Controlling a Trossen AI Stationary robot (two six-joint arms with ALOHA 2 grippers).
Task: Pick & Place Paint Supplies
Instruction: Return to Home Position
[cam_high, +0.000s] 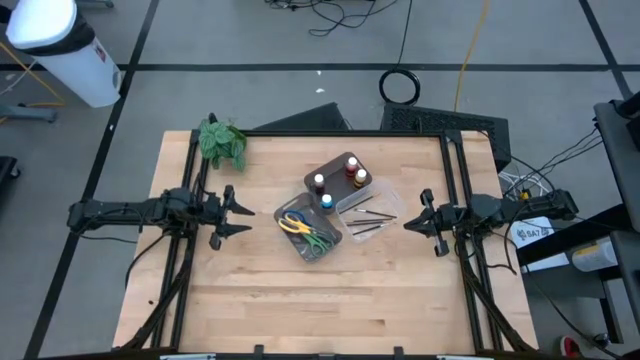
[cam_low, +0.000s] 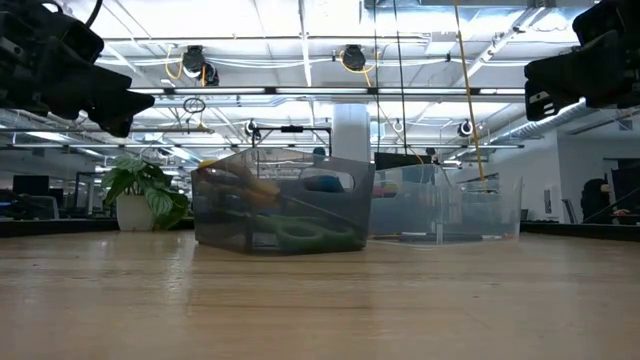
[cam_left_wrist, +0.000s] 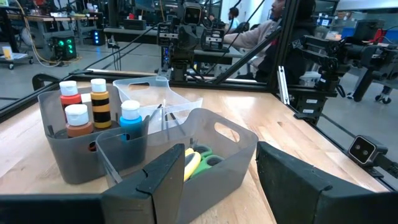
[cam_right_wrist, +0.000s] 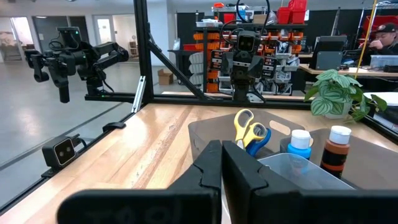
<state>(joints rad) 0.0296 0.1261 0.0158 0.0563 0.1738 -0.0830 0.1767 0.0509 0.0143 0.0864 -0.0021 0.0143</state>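
Small paint bottles (cam_high: 338, 178) stand in a grey tray at the table's middle; the left wrist view shows white caps (cam_left_wrist: 93, 106). Scissors with yellow and green handles (cam_high: 306, 230) sit in a second grey tray (cam_low: 280, 210), and their yellow and blue handles (cam_right_wrist: 249, 130) rise above its rim. Thin dark brushes (cam_high: 368, 220) lie in a clear tray. My left gripper (cam_high: 228, 213) hovers open, level, left of the trays (cam_left_wrist: 217, 180). My right gripper (cam_high: 412, 222) hovers shut to their right (cam_right_wrist: 222, 168). Neither touches anything.
A green leafy plant (cam_high: 221, 140) in a white pot stands at the table's far left corner. Black frame rails (cam_high: 190, 190) run along both table sides. Bare wood lies between the trays and the near edge (cam_high: 320, 310).
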